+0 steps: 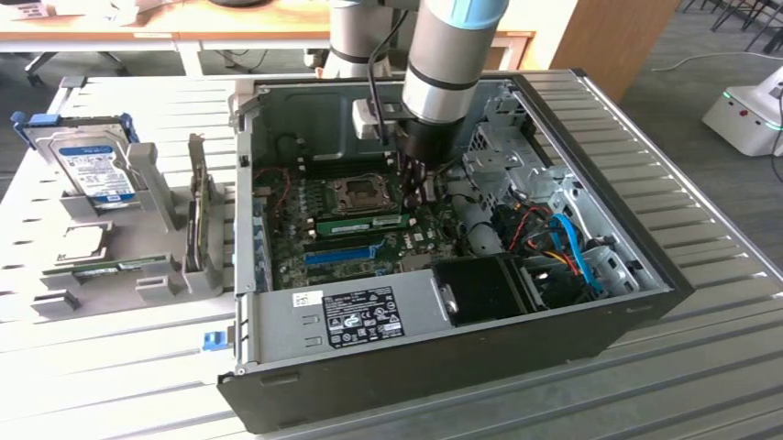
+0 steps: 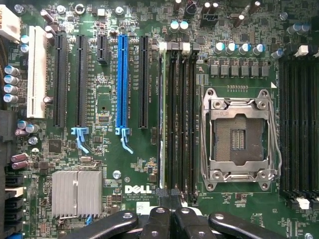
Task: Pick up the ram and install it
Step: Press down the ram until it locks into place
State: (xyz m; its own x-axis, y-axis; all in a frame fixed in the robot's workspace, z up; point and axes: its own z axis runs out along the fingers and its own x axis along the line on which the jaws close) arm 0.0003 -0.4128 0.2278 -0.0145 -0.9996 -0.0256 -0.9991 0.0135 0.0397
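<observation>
One RAM stick (image 1: 363,225) is seen seated on edge in a memory slot on the motherboard (image 1: 330,247), just beside the empty CPU socket (image 1: 363,191). In the wrist view the ram (image 2: 161,119) is shown edge-on in the slot nearest the blue expansion slot (image 2: 121,79). The gripper (image 1: 416,183) is held low inside the open PC case (image 1: 588,312), next to the stick, with its fingers (image 2: 160,224) pressed together and nothing gripped. A hard drive (image 1: 98,174) is parked outside on the slatted table (image 1: 110,367).
</observation>
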